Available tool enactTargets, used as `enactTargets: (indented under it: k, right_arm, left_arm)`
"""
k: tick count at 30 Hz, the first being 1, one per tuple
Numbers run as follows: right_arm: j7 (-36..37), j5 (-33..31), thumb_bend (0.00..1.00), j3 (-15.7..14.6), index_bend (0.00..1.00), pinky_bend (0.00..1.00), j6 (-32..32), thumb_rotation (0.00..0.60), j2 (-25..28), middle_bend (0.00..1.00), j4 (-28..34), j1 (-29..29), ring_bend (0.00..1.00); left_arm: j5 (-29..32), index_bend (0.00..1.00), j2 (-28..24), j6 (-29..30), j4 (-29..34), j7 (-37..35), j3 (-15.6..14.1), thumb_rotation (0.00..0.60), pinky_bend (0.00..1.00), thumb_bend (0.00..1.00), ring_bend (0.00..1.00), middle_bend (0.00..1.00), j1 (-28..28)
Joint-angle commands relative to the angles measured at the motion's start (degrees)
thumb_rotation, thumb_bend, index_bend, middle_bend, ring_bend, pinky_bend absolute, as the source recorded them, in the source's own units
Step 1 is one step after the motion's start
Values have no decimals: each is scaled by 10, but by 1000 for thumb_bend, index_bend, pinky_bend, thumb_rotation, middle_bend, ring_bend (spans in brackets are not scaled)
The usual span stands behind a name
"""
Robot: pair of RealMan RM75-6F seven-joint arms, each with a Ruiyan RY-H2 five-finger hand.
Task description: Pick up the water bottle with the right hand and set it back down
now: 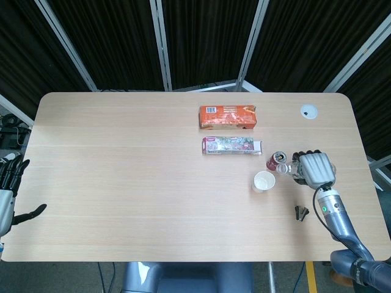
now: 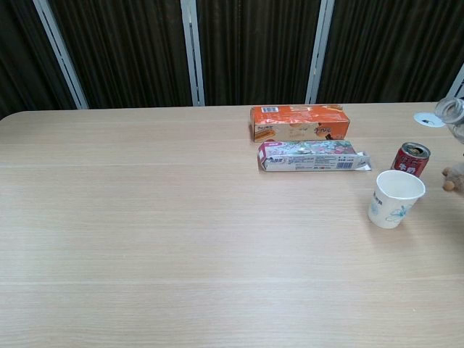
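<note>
My right hand grips the clear water bottle above the table's right side. From the head view the hand covers most of the bottle, and only the open neck pokes out to the left. The chest view catches just the bottle neck at the right edge, raised and pointing up-left. A white paper cup stands just left of the hand, with a red soda can behind it. My left hand hangs off the table's left edge, fingers spread, holding nothing.
An orange box and a patterned box lie mid-table, behind the cup. A white disc sits at the back right. A small black clip lies on the table near my right forearm.
</note>
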State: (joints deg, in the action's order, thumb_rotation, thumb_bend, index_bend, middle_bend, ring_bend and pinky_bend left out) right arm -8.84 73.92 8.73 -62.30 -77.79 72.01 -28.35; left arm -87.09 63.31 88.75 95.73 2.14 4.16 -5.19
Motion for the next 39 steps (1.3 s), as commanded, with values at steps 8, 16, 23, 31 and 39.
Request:
enactTargets:
  k: [8, 16, 23, 31, 39]
  right_arm:
    - [199, 92, 680, -15, 499, 446, -38, 600, 83, 568, 128, 23, 493]
    - [282, 142, 686, -27, 498, 446, -41, 600, 101, 570, 166, 16, 494]
    - [389, 199, 696, -52, 499, 446, -11, 600, 114, 571, 199, -14, 494]
    - [406, 229, 705, -66, 498, 446, 50, 600, 71, 571, 212, -70, 494]
    - [376, 210, 709, -62, 499, 447, 90, 600, 10, 572, 191, -103, 494]
  left_arm:
    - [-1, 0, 0, 0, 1, 1, 0, 600, 0, 0, 0, 0, 0]
    - [0, 0, -1, 0, 1, -1, 0, 600, 0, 0, 0, 0, 0]
    - [5, 0, -1, -3, -1, -1, 2, 600, 0, 0, 0, 0, -1]
    - [13, 0, 4, -13, -6, 6, 3, 600, 0, 0, 0, 0, -5]
    - [28, 0, 7, -20, -11, 8, 8, 600, 0, 0, 0, 0, -8]
